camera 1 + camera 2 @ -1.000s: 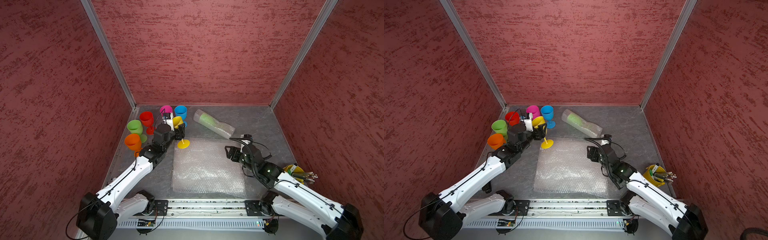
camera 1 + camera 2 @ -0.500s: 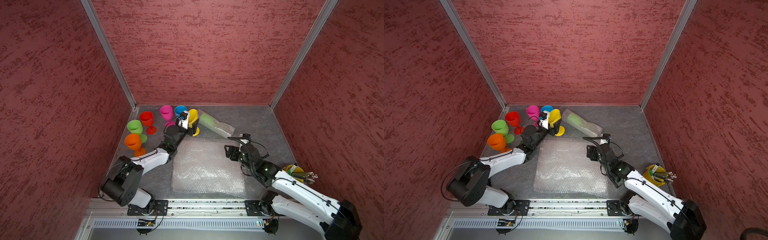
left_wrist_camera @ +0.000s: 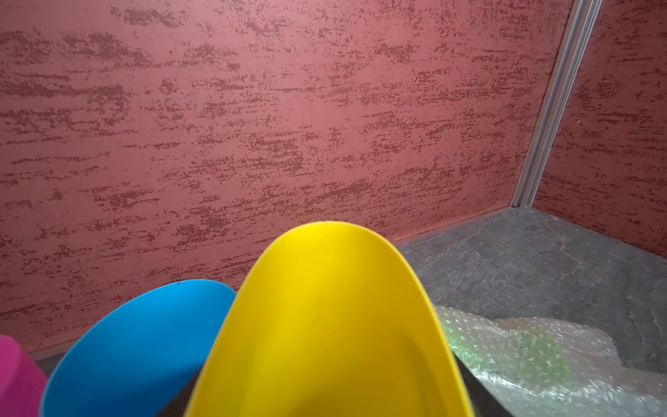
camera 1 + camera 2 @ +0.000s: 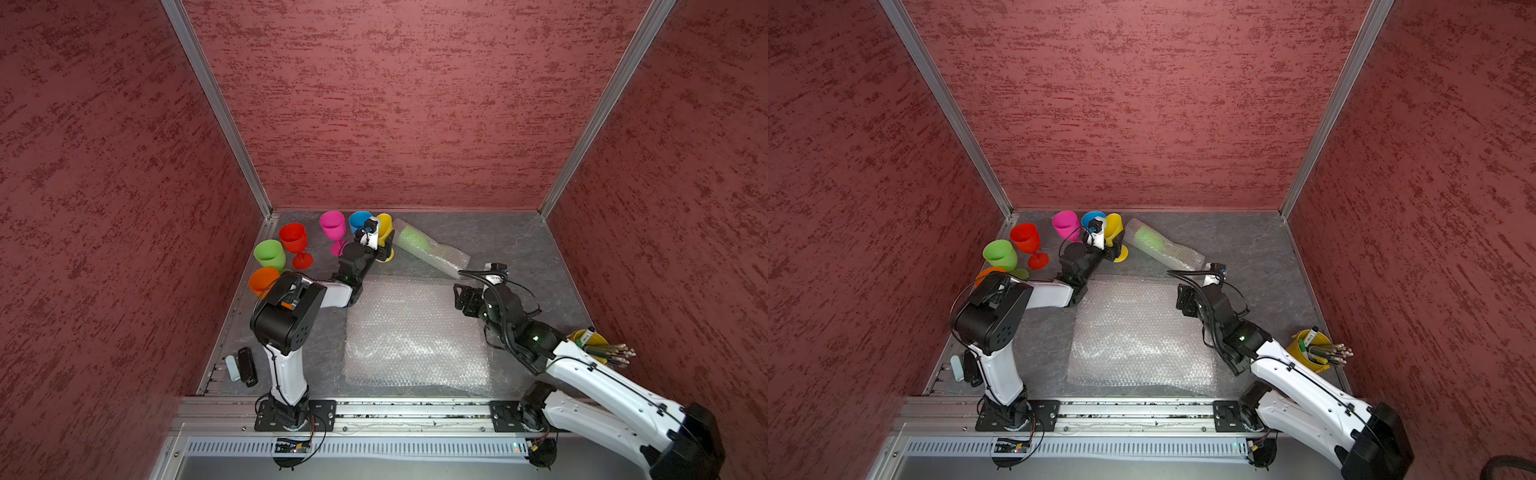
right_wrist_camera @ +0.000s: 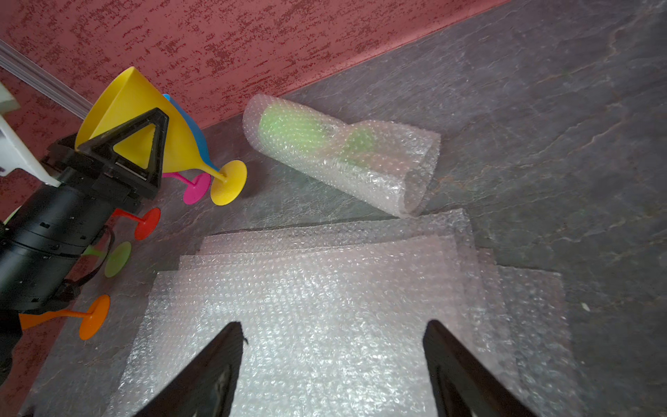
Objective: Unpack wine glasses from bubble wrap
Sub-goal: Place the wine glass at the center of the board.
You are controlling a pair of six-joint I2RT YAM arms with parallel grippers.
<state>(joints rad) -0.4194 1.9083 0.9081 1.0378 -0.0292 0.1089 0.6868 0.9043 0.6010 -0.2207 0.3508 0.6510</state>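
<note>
The left claw [image 4: 381, 244] is clenched on the bowl of a yellow plastic goblet [image 3: 325, 325], with 1 black triangular finger [image 5: 144, 144] pressed flat against the bowl's side. The goblet is about upright, its round foot low by the grey stone-patterned floor [image 5: 541, 108]; whether the foot touches I cannot tell. Just beside this claw, toward the nearer corner of the walls, stands a blue plastic goblet [image 3: 137, 343], its rim almost against the yellow one, and next to that a pink plastic goblet [image 4: 332, 224]. Farther out the same way, upright and close together, are a red plastic goblet [image 4: 294, 239], a light green plastic goblet [image 4: 270, 253] and an orange plastic goblet [image 4: 262, 280]. On the claw's other side, near the yellow foot but apart from it, a clear bubble wrap sleeve [image 5: 389, 169] lies on its side with a 2nd light green goblet [image 5: 288, 130] showing dimly inside. The right claw [image 5: 332, 325] is released, its 2 dark fingers spread wide with nothing between them, poised over one edge of a stack of flat bubble wrap sheets [image 5: 325, 281]. The sleeve's open end lies just past the stack, ahead of this claw. Behind it, alongside its arm, sits a small yellow cup of utensils [image 4: 590, 338].
</note>
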